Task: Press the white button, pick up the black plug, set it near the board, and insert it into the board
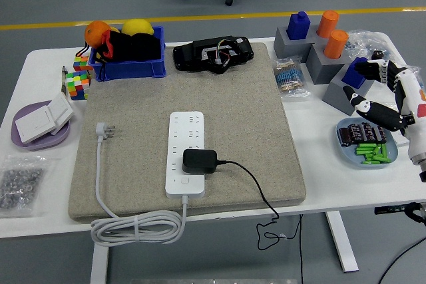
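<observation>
A white power strip (186, 153) lies on a beige felt mat (246, 104) in the middle of the table. A black plug (199, 161) sits on the strip near its front end, its black cord trailing right and over the table's front edge. The strip's white button (185, 181) is just in front of the plug. My right hand (377, 94) hovers at the table's right edge, fingers spread and empty, far from the strip. My left hand is out of view.
A blue dish (367, 143) of green and dark parts lies under my right hand. Grey blocks with orange and blue pegs (318, 44) stand back right. A blue bin (126, 51), a black device (213, 54), a purple plate (40, 128) and a bag of screws (18, 187) lie around.
</observation>
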`<act>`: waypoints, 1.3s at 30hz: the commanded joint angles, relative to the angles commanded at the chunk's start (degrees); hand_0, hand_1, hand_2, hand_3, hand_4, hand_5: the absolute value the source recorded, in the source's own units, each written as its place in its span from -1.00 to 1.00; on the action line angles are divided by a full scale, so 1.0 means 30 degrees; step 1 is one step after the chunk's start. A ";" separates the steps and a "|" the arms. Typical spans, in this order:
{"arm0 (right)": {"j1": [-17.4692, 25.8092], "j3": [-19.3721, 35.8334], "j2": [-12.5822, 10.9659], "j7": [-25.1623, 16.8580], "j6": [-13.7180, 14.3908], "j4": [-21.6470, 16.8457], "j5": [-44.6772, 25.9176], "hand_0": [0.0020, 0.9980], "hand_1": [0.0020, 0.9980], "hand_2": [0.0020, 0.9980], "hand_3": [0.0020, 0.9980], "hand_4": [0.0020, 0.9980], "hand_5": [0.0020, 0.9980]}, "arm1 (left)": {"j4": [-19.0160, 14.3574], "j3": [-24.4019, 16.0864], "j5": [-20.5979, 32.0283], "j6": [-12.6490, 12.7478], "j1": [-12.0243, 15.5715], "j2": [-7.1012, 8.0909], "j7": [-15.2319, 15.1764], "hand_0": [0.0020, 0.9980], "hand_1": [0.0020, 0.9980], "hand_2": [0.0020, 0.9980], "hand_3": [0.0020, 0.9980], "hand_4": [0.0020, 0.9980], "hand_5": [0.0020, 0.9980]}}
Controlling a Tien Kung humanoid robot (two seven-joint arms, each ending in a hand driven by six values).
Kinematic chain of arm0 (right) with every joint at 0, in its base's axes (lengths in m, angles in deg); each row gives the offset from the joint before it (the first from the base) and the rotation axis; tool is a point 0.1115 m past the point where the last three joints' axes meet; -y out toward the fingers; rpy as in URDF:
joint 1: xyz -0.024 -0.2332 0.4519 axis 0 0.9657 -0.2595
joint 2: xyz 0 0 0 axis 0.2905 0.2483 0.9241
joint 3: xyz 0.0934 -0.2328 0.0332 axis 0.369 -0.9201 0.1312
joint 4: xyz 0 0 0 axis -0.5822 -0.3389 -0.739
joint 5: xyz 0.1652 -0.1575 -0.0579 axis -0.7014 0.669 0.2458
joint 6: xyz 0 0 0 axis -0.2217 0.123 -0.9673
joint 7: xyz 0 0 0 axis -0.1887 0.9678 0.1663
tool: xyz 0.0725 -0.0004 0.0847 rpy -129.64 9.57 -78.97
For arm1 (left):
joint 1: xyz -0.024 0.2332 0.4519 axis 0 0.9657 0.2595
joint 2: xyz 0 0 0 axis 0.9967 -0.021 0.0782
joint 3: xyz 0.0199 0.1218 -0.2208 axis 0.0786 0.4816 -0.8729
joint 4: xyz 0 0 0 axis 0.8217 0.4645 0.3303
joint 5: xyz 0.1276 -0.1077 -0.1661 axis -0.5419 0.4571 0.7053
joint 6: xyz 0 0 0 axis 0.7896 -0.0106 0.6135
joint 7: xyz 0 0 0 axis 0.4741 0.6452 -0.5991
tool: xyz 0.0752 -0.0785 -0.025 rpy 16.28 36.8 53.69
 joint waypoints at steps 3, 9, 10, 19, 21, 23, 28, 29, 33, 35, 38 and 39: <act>-0.0009 -0.0006 -0.0026 -0.0015 -0.0005 -0.0015 -0.0004 0.42 0.33 0.25 0.22 0.60 -0.62 | 0.0000 0.0010 -0.0002 0.0000 -0.0018 -0.0007 0.0002 0.65 0.58 0.49 0.58 0.15 -0.04; -0.0018 -0.0038 -0.0029 -0.0015 -0.0022 -0.0014 0.0015 0.42 0.33 0.25 0.22 0.60 -0.62 | 0.0000 0.0033 -0.0074 -0.0023 -0.0024 0.0001 0.0014 0.65 0.58 0.49 0.58 0.15 -0.04; -0.0026 -0.0055 -0.0033 -0.0019 -0.0022 -0.0012 0.0008 0.42 0.33 0.25 0.22 0.60 -0.62 | 0.0000 -0.0003 -0.0144 -0.0030 -0.0022 0.0012 0.0024 0.65 0.58 0.49 0.58 0.15 -0.04; -0.0032 -0.0147 -0.0061 0.0007 -0.0064 -0.0001 0.0031 0.42 0.33 0.25 0.22 0.59 -0.62 | 0.0000 0.0052 -0.0166 -0.0035 -0.0004 0.0022 0.0029 0.65 0.58 0.49 0.58 0.15 -0.04; -0.0049 -0.0145 -0.0050 0.0015 -0.0073 0.0005 0.0037 0.42 0.32 0.25 0.23 0.58 -0.62 | 0.0000 0.0072 -0.0175 -0.0042 -0.0017 0.0031 0.0034 0.65 0.58 0.49 0.58 0.15 -0.04; -0.0045 -0.0145 -0.0049 0.0017 -0.0078 0.0003 0.0037 0.42 0.32 0.25 0.23 0.58 -0.62 | 0.0000 0.0101 -0.0157 -0.0036 -0.0009 0.0040 0.0018 0.65 0.58 0.49 0.58 0.15 -0.04; -0.0038 -0.0139 -0.0040 0.0029 -0.0089 -0.0002 0.0044 0.42 0.31 0.24 0.23 0.58 -0.62 | 0.0000 0.0045 -0.0230 -0.0032 -0.0009 0.0073 0.0025 0.65 0.58 0.49 0.58 0.15 -0.04; -0.0026 -0.0136 -0.0034 0.0031 -0.0091 -0.0009 0.0048 0.42 0.31 0.24 0.23 0.58 -0.62 | 0.0000 0.0066 -0.0198 -0.0027 -0.0010 0.0076 0.0016 0.65 0.58 0.49 0.58 0.15 -0.04; 0.0031 -0.0119 -0.0015 0.0042 -0.0096 -0.0009 0.0057 0.42 0.31 0.24 0.23 0.58 -0.62 | 0.0000 0.0110 -0.0125 -0.0020 -0.0018 0.0071 -0.0002 0.65 0.58 0.49 0.58 0.15 -0.04; 0.0052 -0.0115 -0.0008 0.0047 -0.0103 -0.0009 0.0061 0.42 0.31 0.24 0.23 0.58 -0.62 | 0.0000 0.0140 -0.0072 -0.0015 -0.0026 0.0067 -0.0010 0.65 0.58 0.49 0.58 0.15 -0.04; 0.0076 -0.0114 0.0011 0.0052 -0.0112 -0.0020 0.0068 0.42 0.31 0.24 0.23 0.58 -0.62 | 0.0000 0.0146 -0.0046 -0.0024 -0.0019 0.0048 0.0013 0.65 0.58 0.49 0.58 0.15 -0.04; 0.0083 -0.0110 0.0016 0.0050 -0.0111 -0.0026 0.0068 0.42 0.31 0.24 0.22 0.57 -0.62 | 0.0000 0.0150 -0.0035 -0.0026 -0.0013 0.0040 0.0019 0.65 0.58 0.49 0.58 0.15 -0.04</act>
